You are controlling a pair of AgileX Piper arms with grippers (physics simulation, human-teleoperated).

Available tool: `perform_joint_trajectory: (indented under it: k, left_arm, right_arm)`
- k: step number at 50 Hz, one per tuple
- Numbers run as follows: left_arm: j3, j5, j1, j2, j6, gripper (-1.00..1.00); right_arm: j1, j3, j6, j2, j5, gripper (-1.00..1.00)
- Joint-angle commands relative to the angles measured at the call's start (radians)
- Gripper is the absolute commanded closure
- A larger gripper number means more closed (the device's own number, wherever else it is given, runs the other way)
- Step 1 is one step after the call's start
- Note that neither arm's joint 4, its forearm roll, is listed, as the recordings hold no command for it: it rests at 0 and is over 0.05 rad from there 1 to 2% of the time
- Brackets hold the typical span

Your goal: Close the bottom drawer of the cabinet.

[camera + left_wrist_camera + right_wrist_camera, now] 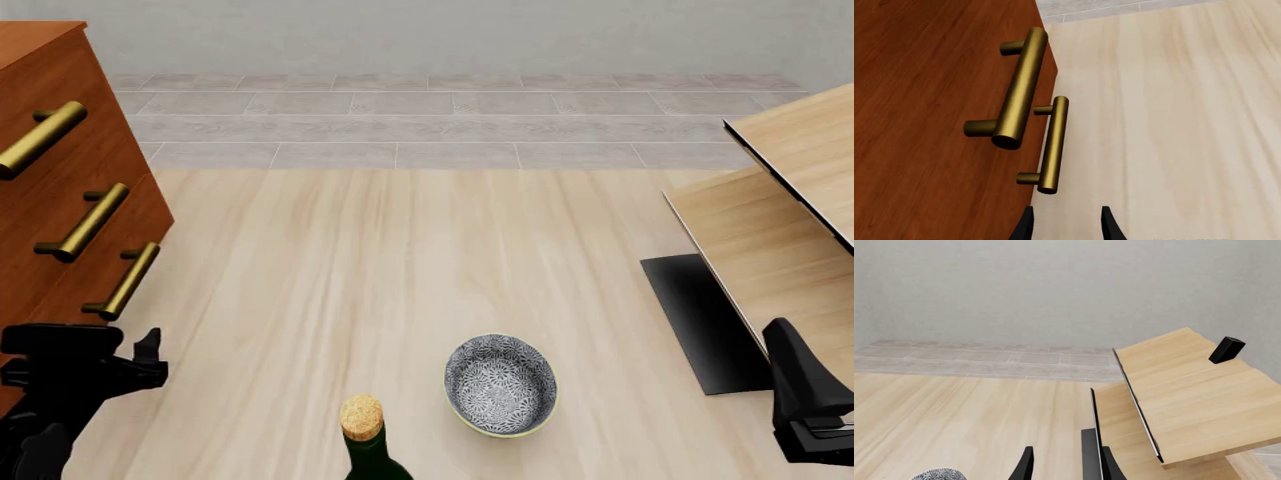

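Cabinet (60, 190): reddish-brown, at the floor's left edge in the front view, three brass handles showing. Bottom drawer (80, 300): lowest front, its handle (123, 283) nearest the left gripper (114, 368); whether it stands out from the fronts above cannot be told.

Left wrist view only: left fingers parted, grasping nothing, below the handles.

Right wrist view only: right gripper (1066, 464) released, facing pale furniture (1187, 395) carrying a small black block (1226, 350).

Front view only: patterned bowl (501, 385) and corked bottle (363, 440) near the floor's near edge.
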Motion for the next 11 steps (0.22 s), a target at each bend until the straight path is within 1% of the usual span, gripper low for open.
perform_joint_trajectory:
  k: [1,11]
  left_arm:
    - [-0.009,0.000,0.056,0.024,0.002,-1.00]
    - [-0.008,0.000,0.051,0.026,-0.005,-1.00]
  right_arm:
    - [0.001,0.000,0.000,0.000,0.000,-1.00]
    - [0.001,-0.002,-0.003,0.000,0.002,-1.00]
